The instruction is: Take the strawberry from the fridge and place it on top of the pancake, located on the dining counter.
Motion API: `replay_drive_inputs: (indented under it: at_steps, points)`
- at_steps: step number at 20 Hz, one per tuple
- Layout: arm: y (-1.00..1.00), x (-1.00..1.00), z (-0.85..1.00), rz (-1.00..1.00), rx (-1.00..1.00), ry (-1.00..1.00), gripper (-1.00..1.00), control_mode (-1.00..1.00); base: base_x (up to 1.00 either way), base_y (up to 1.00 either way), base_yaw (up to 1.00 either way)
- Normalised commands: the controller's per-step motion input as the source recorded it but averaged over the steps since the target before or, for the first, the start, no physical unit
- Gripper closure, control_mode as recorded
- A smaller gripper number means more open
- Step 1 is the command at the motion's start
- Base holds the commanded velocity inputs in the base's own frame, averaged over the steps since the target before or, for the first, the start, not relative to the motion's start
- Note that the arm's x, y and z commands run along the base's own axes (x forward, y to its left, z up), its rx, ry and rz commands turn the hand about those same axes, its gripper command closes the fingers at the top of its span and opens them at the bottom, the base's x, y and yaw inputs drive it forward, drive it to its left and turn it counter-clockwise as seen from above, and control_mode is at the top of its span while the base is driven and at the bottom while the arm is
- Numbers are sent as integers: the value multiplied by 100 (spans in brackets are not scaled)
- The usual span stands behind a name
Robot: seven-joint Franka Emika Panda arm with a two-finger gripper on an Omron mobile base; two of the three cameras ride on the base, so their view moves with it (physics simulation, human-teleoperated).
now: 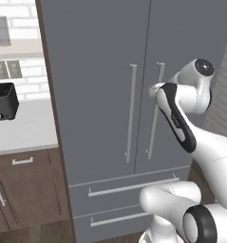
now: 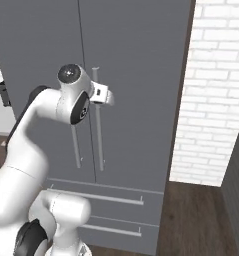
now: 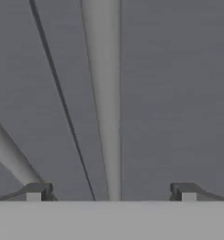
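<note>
Jaws spread wide, the gripper (image 3: 111, 192) closes in on the right-hand bar handle (image 3: 104, 93) of the shut fridge (image 1: 100, 71), a rigid, smooth rail probably best clasped mid-length to swing what looks like a heavy door.

Fridge (image 1: 100, 95) interior: hidden behind my view of both shut doors.
Right door handle (image 3: 104, 93): cut off at the hand view's top.
Toaster (image 1: 3, 101): cropped by the left edge.
</note>
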Motion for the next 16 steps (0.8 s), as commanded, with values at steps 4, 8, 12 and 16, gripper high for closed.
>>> replay_drive_inputs:
  at_steps: [4,8,12,16]
  points:
    - [-8,57,-3,0,0,0,-100,-100,0,0,0]
    - [4,86,0,-1,0,0,-100,-100,0,0,0]
    - [2,79,0,0,0,0,-100,-100,0,0,0]
    - [-13,49,-4,0,0,0,-100,-100,0,0,0]
